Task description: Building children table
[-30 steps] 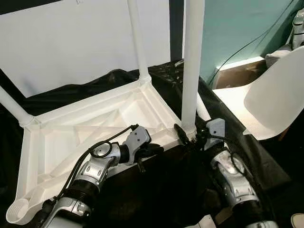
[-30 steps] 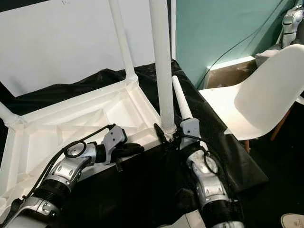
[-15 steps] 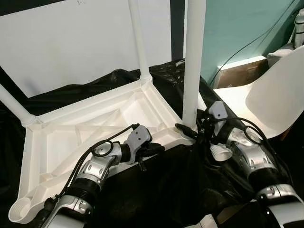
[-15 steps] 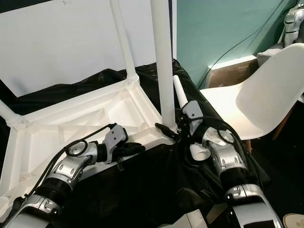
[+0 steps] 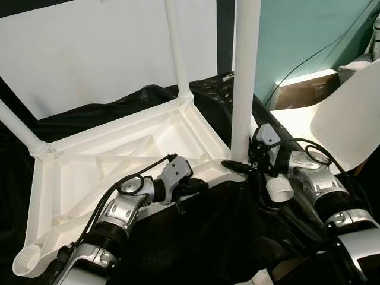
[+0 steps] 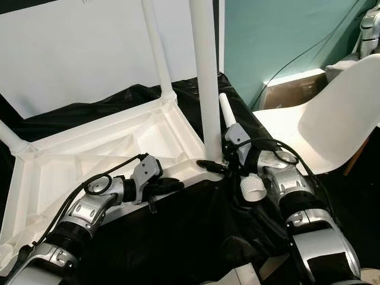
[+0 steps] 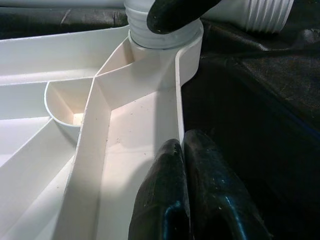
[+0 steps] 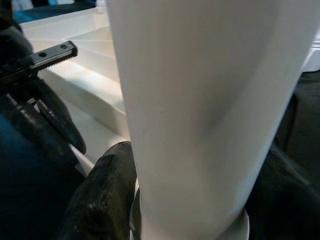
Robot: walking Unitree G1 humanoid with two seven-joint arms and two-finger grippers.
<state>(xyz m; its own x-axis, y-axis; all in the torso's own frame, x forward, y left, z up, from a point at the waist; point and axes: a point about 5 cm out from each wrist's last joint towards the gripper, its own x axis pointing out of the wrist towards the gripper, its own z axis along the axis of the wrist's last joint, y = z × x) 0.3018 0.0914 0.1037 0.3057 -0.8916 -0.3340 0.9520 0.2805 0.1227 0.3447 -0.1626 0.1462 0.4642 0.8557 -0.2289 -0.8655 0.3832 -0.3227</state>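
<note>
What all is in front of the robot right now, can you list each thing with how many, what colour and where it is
Table top: one, white, upside down on the black cloth.
Fitted legs: three, white, upright at its corners.
Loose leg: one, white, lying on the cloth by the right arm.
Black cloth: one, under everything.
Chair: one, white, at the right.
Left gripper: black fingers pinching the table top's near rim.
Right gripper: black fingers around the base of the nearest fitted leg.

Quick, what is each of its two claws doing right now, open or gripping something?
Left gripper: closed on the edge of the upturned white tabletop.
Right gripper: closed around the base of the near upright table leg.
</note>
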